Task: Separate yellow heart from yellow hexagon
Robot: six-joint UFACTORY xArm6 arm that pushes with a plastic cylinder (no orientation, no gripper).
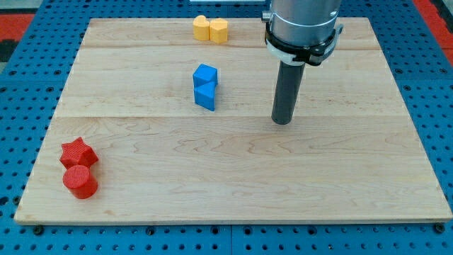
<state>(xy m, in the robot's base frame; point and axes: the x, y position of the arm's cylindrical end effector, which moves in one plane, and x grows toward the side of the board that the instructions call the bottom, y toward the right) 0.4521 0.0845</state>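
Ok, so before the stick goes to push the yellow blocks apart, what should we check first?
1. Yellow pair found: ok. The yellow heart and yellow hexagon sit at the board's top edge.
2. Already apart: not ok. They touch, heart on the view's left.
3. My tip free of blocks: ok. It rests on bare wooden board, right of and below the pair.
4. Path to the pair: ok. The blue blocks lie to the left of the tip, off a straight line up to the hexagon.
5. Room to push: cannot tell for sure. The pair is very near the top edge, so sideways looks safer.
6. Red star and red cylinder: ok, far away bottom left.
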